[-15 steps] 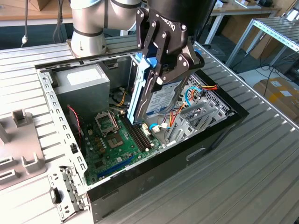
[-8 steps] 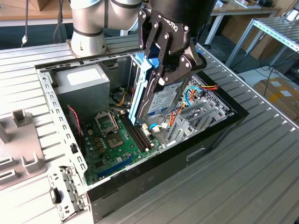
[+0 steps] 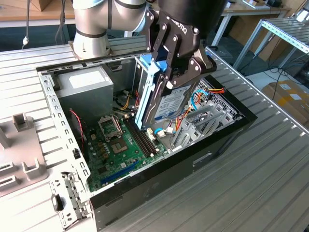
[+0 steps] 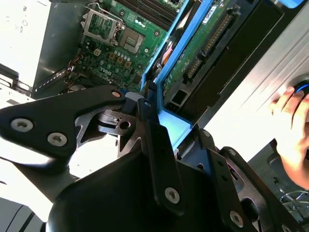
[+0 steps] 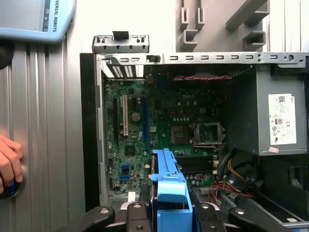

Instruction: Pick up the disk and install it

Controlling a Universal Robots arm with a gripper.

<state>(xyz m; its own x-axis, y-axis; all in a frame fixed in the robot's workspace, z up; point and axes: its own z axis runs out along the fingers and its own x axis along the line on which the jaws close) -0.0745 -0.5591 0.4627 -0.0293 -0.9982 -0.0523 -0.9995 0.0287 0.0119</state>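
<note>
The disk [image 3: 168, 105], a silver-black drive with a white-and-blue label and blue side rails, hangs tilted steeply above the open computer case [image 3: 57, 121]. My gripper [image 3: 174, 77] is shut on its upper end, one black finger on each side. The disk's lower end points down toward the motherboard [image 3: 116, 145]. In the second wrist view the disk's green circuit side [image 4: 205, 41] runs away from my gripper [image 4: 169, 133]. In the first wrist view the disk's blue rail [image 5: 166, 169] sticks out from my gripper [image 5: 171, 212] over the motherboard [image 5: 159, 121].
A grey power supply [image 3: 84, 84] fills the case's far corner. A metal drive bay with red and yellow cables [image 3: 207, 113] sits on the exterior view's right. A person's hand [image 5: 7, 164] rests on the ribbed table beside the case. A teach pendant [image 5: 34, 19] lies nearby.
</note>
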